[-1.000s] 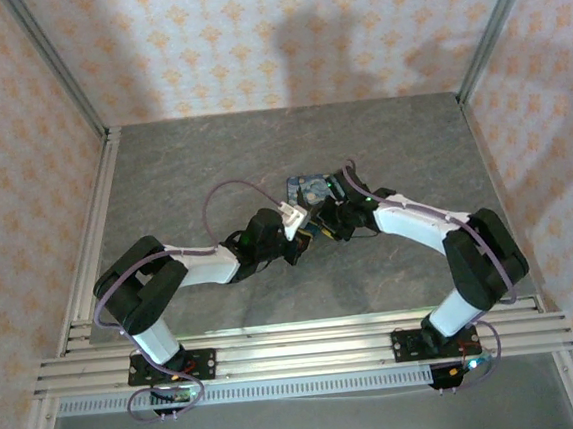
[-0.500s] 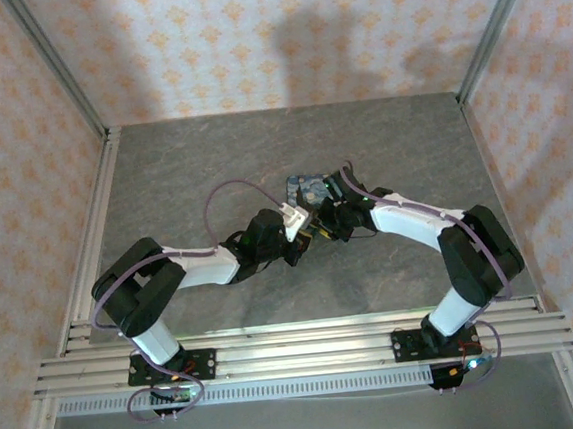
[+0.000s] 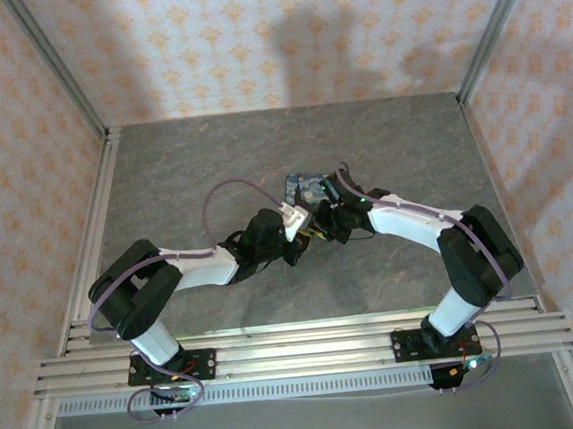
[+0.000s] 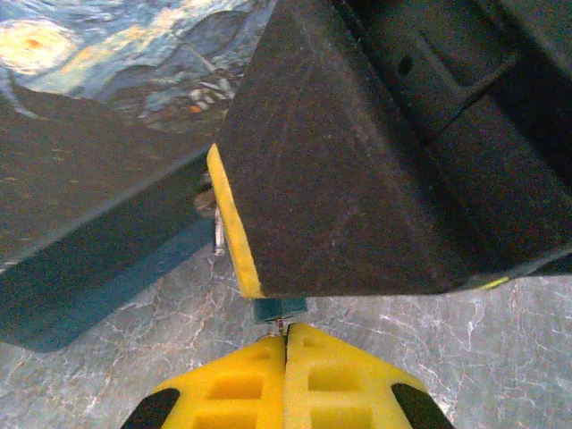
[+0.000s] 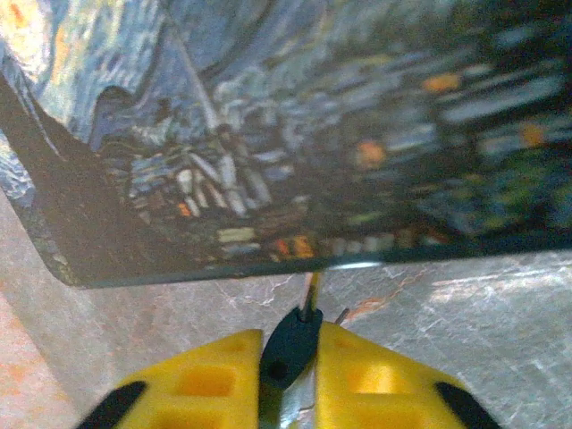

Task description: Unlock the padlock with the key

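Observation:
Between the yellow fingertips of my right gripper (image 5: 293, 332) sits the padlock (image 5: 290, 350), a small dark blue body; its thin metal shackle (image 5: 309, 290) points toward the tin box. My left gripper (image 4: 286, 329) is shut on the key (image 4: 283, 323), of which a thin silvery tip shows at the fingertips. That tip touches the padlock (image 4: 279, 309), which peeks out under a right finger (image 4: 357, 179). From above, both grippers meet tip to tip at mid table, left gripper (image 3: 301, 233) and right gripper (image 3: 323, 221).
A Starry-Night-print blue tin box (image 3: 302, 187) lies on the grey stone-look table (image 3: 212, 161), directly behind the grippers and very close to them (image 5: 313, 134). Metal rails (image 3: 298, 349) run along the near edge and left side. Patterned walls enclose the table.
My right gripper's jaws have closed in onto the padlock, and the right arm has edged slightly left toward the left gripper. The left arm holds still.

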